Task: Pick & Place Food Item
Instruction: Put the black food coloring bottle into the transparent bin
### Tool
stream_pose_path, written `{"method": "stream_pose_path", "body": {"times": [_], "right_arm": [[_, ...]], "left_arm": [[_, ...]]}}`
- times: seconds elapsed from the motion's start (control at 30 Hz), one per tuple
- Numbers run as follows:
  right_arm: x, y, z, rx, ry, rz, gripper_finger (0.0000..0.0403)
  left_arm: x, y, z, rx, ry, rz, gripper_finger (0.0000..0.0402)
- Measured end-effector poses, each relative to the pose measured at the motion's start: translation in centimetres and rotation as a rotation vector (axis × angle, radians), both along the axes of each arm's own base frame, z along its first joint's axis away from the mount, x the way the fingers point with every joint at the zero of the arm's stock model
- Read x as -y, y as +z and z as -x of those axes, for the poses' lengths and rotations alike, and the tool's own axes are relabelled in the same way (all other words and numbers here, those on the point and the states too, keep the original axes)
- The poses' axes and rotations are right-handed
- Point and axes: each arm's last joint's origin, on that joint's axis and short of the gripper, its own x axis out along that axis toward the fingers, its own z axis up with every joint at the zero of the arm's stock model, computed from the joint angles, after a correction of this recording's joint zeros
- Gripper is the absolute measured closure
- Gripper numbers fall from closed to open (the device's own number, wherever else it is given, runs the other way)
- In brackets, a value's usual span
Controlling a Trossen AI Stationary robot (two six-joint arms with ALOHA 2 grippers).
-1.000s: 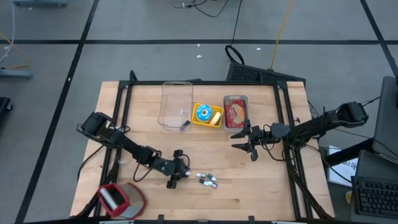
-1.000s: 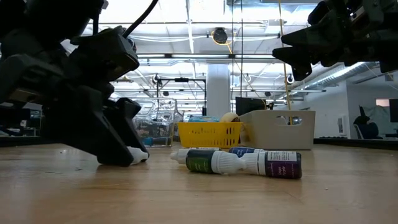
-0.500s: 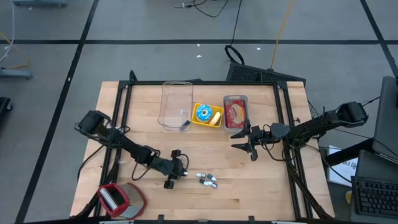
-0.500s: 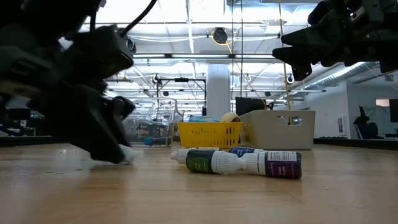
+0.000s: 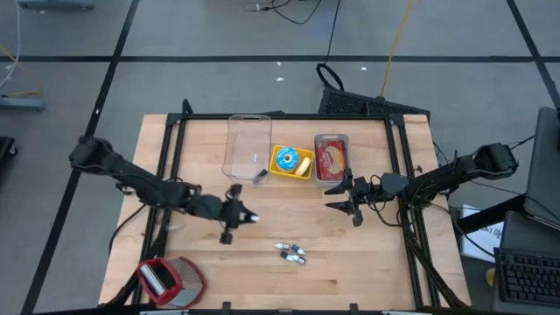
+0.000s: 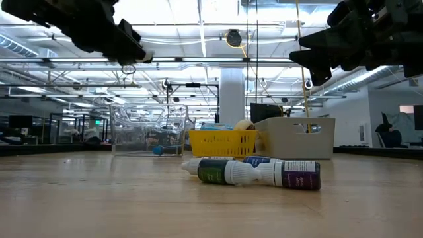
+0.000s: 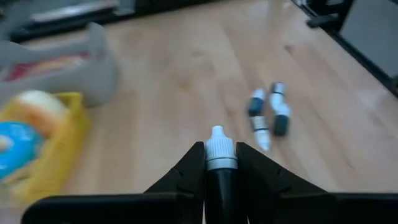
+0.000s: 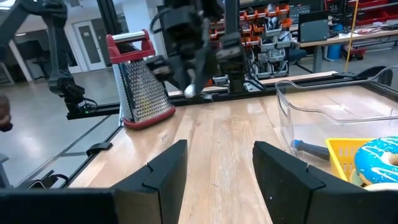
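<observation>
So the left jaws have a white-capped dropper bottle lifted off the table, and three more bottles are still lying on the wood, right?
Not three. The left wrist view shows four bottles lying on the table. The rest holds: the left gripper is shut on a white-capped dropper bottle, lifted off the wood.

A red-handled grater (image 5: 164,278) sits at the table's (image 5: 367,280) near-left corner, a clear bin (image 5: 247,149) farther back.

Yellow basket (image 7: 43,149) blurred, cut off at edge.

Small dark bottle (image 7: 219,168) (white cap) clamped between jaws, airborne.
</observation>
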Motion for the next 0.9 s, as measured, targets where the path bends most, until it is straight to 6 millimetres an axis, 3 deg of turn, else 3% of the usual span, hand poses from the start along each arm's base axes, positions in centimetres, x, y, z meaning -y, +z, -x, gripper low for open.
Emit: {"method": "stream_pose_path", "body": {"times": [0.1, 0.33, 0.5, 0.7, 0.9], "right_arm": [[0.0, 0.0, 0.0, 0.000, 0.000, 0.000, 0.0232], [0.0, 0.0, 0.0, 0.000, 0.000, 0.000, 0.0232], [0.0, 0.0, 0.0, 0.000, -0.004, 0.000, 0.0232], [0.1, 0.0, 0.0, 0.000, -0.026, 0.000, 0.0232], [0.1, 0.0, 0.0, -0.003, -0.026, 0.000, 0.0232]], "left_arm": [[-1.7, 0.1, 1.0, 0.067, 0.029, 0.022, 0.0334], [-6.3, -3.0, 3.5, 0.252, 0.200, 0.086, 0.0333], [-8.9, -2.9, 4.4, 0.420, 0.354, 0.144, 0.0332], [-11.4, -3.1, 4.4, 0.419, 0.558, 0.210, 0.0329], [-12.3, -3.9, 4.5, 0.360, 0.642, 0.276, 0.0329]]}}
